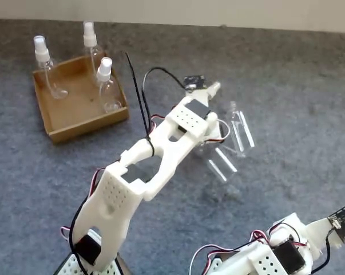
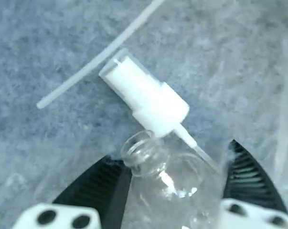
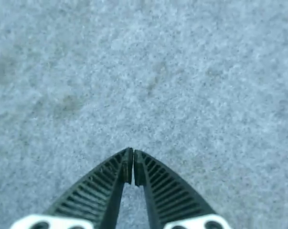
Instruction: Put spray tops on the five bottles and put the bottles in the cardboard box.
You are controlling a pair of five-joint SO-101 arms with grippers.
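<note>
Right now the left gripper (image 2: pixel 175 157) hugs a clear open bottle (image 2: pixel 177 193). One black jaw sits on each side of its body, so I think it is holding it. The bottle's mouth points away from the gripper.

Just past that mouth, a white spray top (image 2: pixel 148 98) lies on the grey mat (image 2: pixel 239 57). It is almost in line with the open bottle. Its thin tube end points back at the bottle and its head points away. But the tube does not go into the mouth. It slips past the side of the neck and runs by the bottle's shoulder. I think that small miss matters most, because the tube tip has to meet the hole before the top can go on.

A long thin white tube (image 2: pixel 96 59) lies a bit farther out, past the spray top. Another bare bottle (image 1: pixel 242 129) lies near the open bottle.

The right gripper (image 3: pixel 133 164) is pinched together with nothing in it. It is over bare mat, well apart from the open bottle. So the left gripper is much nearer, but it is full. The right one would likely have to come over for the top.

Farthest from the open bottle is the cardboard box (image 1: pixel 86 123). Three topped bottles (image 1: pixel 108 86) stand in it.
</note>
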